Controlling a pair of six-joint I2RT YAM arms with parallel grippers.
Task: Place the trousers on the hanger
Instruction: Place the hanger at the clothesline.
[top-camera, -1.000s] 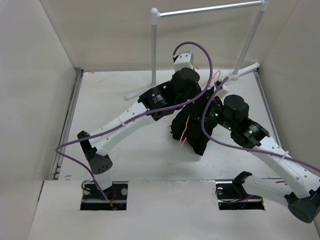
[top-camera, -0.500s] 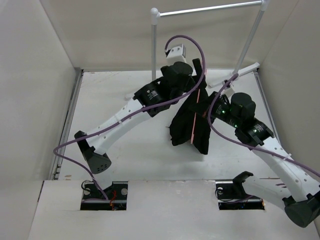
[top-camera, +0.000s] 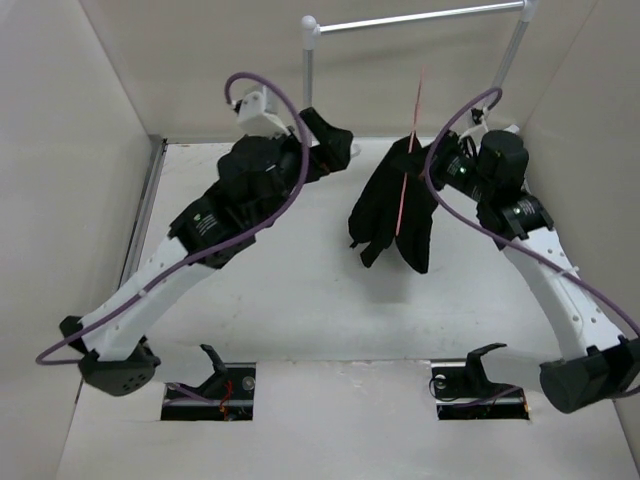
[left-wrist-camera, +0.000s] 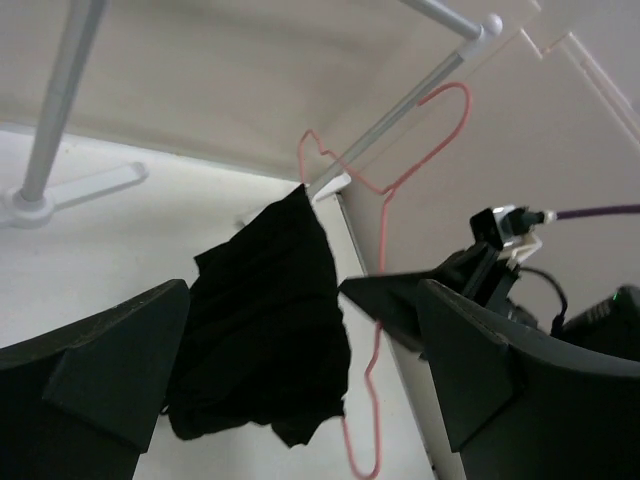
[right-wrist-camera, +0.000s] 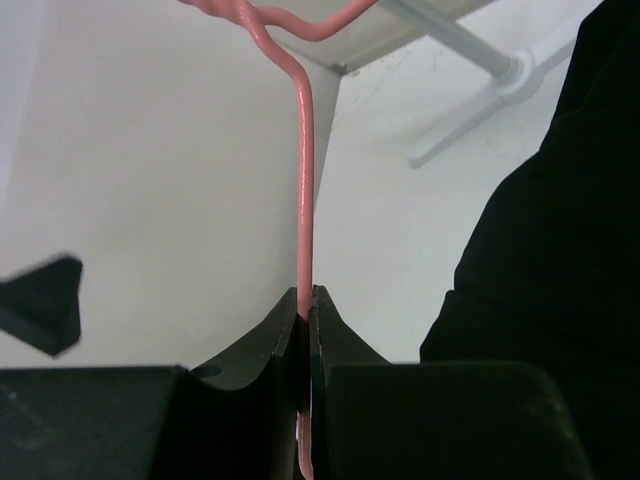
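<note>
Fingers (top-camera: 325, 128) on the left gripper (top-camera: 340, 145) were spread wide with nothing in them from overhead, up by the table's (top-camera: 280, 280) far edge, well apart from the trousers (top-camera: 395, 215). Those hung in a black bunch off the pink hanger (top-camera: 403, 195) toward the far right corner, in front of the rail stand (top-camera: 420, 18), with the right gripper (top-camera: 430, 158) at the wire. Left wrist view: wide-open jaws, empty, framing the trousers dangling from one corner of the hanger, which was tipped on end. Right wrist view: fingers (right-wrist-camera: 260, 350) pinched tight on the hanger wire, black fabric just off to the right, rail foot behind it.
</note>
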